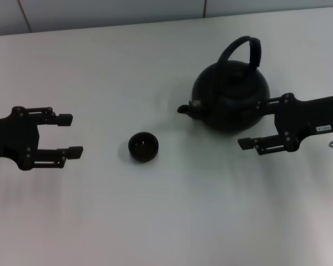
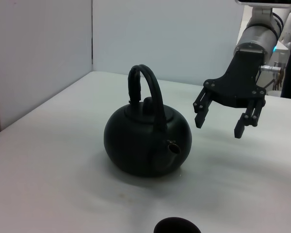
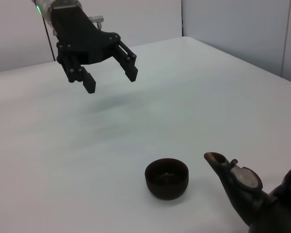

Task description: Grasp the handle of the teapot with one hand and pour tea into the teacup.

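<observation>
Teapot (image 1: 230,98), squat matte black with arched handle (image 1: 241,49), sits near the teacup (image 1: 143,147) on white table (image 1: 166,221) under pale walls, beside my released right gripper (image 1: 254,126), left gripper (image 1: 69,134) likewise spread.

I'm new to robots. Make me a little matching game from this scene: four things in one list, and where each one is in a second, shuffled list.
Things:
1. teapot
2. teacup
3. left gripper
4. right gripper

Places or states:
A. open, above the table, to the cup's left
B. open, just beside the pot, touching nothing
C. small bowl in front of the spout
D. standing on the table, arched handle up

Pairs: 1-D, 2-C, 3-A, 4-B
</observation>
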You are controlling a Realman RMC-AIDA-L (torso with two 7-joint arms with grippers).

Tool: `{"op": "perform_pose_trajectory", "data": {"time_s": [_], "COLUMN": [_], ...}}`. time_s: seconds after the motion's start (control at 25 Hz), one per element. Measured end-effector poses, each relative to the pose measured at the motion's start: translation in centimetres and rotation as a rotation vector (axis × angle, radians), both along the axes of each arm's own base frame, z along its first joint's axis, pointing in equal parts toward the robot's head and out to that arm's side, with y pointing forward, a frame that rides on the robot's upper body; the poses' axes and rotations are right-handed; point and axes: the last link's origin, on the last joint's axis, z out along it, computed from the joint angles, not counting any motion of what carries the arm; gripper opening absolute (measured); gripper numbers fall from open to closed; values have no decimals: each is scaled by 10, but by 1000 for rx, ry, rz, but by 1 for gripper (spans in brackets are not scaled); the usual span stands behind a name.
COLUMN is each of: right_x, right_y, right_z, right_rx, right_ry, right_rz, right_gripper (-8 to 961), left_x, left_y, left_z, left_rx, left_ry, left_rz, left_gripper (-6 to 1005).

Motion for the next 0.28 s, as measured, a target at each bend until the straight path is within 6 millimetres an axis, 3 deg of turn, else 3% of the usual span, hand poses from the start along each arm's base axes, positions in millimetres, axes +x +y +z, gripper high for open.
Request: {"op": "perform_pose_trajectory", "data": {"time_s": [0.28], "right_x": [1], "right_y": [-1], "right_z": [0], "right_rx": [5], "right_ry": [-5], "right_rz": [8], "right_gripper": [684], "left_x": [-1], "left_y": [-2], "left_z": [-1], "left_rx": [-1], "left_ry": [-3], "left_rz": [5], "left_gripper": [753]}}
